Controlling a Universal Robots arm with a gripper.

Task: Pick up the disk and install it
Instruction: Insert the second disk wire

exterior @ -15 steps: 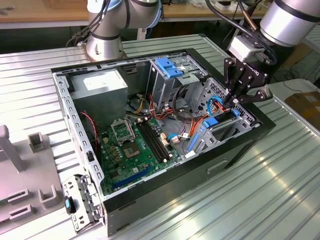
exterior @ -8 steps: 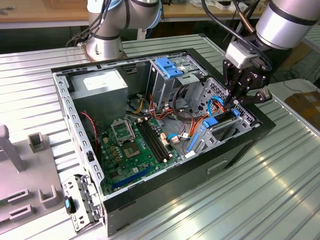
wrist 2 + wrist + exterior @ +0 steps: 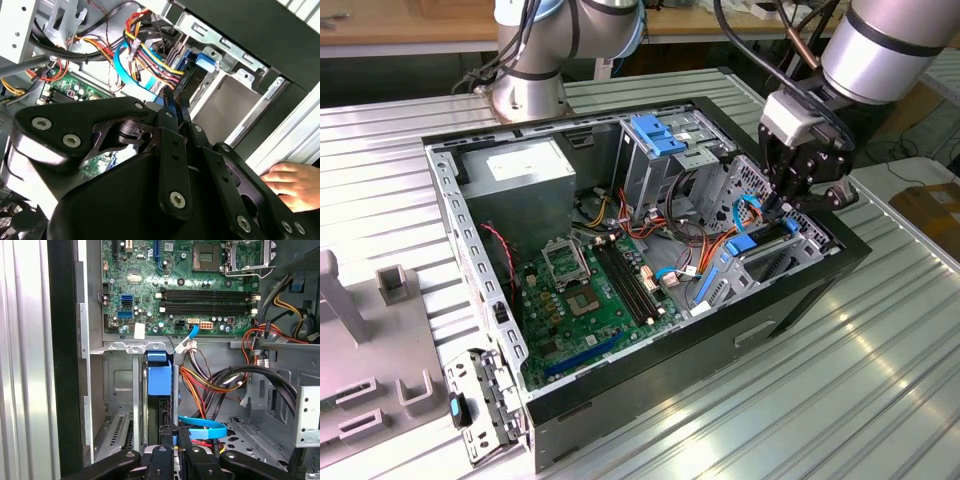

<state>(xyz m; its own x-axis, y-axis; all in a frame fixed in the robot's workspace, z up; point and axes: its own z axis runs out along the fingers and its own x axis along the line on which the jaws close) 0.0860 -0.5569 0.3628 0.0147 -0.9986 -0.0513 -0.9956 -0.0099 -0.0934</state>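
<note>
Disk, the flat grey metal drive with blue plastic rails, stands edgewise in the drive bay at the case's right in the exterior view, black gripper pinched narrow on its top edge, apparently mid-install, needing a straight downward seat
</note>
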